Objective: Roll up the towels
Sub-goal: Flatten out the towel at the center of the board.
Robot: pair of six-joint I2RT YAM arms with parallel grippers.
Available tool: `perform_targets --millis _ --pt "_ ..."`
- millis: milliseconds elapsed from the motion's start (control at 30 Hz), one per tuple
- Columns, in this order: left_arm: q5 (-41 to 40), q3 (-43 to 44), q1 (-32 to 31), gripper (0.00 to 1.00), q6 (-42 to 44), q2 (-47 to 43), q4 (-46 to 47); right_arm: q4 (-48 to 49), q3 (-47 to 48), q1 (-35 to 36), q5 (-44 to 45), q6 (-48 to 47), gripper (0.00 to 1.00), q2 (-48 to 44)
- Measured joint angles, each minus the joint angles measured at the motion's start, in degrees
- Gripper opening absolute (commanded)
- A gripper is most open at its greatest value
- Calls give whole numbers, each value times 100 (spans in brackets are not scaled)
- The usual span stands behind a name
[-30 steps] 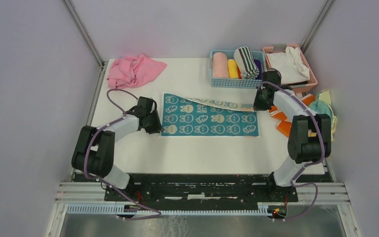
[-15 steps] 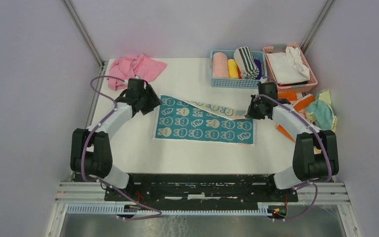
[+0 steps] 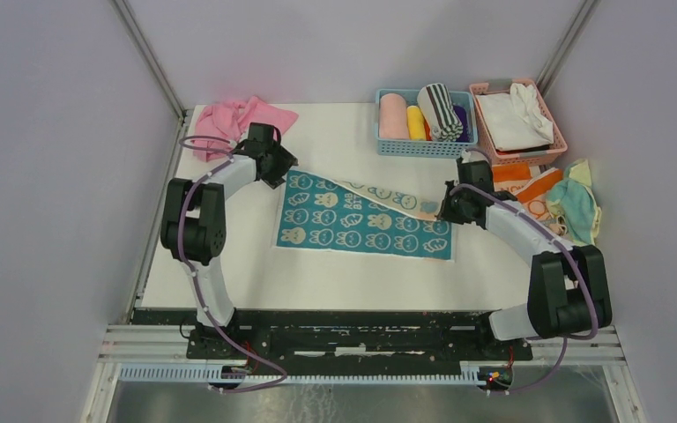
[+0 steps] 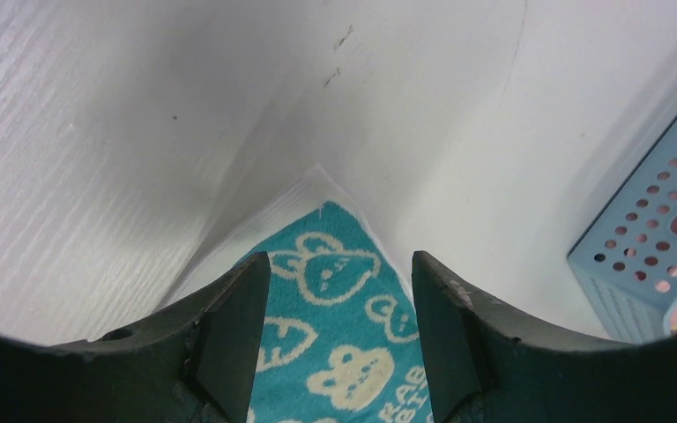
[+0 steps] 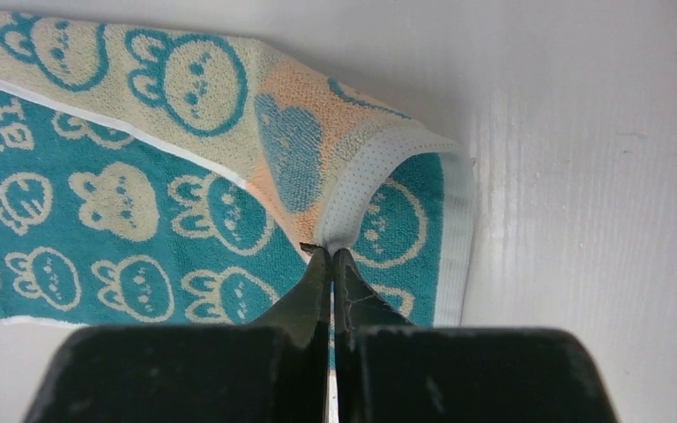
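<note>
A flat white table top (image 3: 344, 264) is seen in the middle. A light blue plastic basket with small round holes (image 3: 423, 148) is set at the far edge, right of the middle. A pink plastic basket (image 3: 529, 156) is placed just beside it, on its right. The table is closed in by plain grey walls (image 3: 53, 132) on the left, right and far sides. A long black plate (image 3: 361, 322) is laid along the near edge, with silver metal rails (image 3: 141, 344) beside it. A few small dark marks (image 4: 339, 44) are seen on the white top.
</note>
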Motion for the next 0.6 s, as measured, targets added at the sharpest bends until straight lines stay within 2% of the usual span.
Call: perform_targets --millis 300,600 --pt "-275 507 2 62 -391 463 -94 221 -487 17 173 11 0 -761" --pt "-278 662 2 54 -535 680 -177 391 -640 17 234 63 1 -1021"
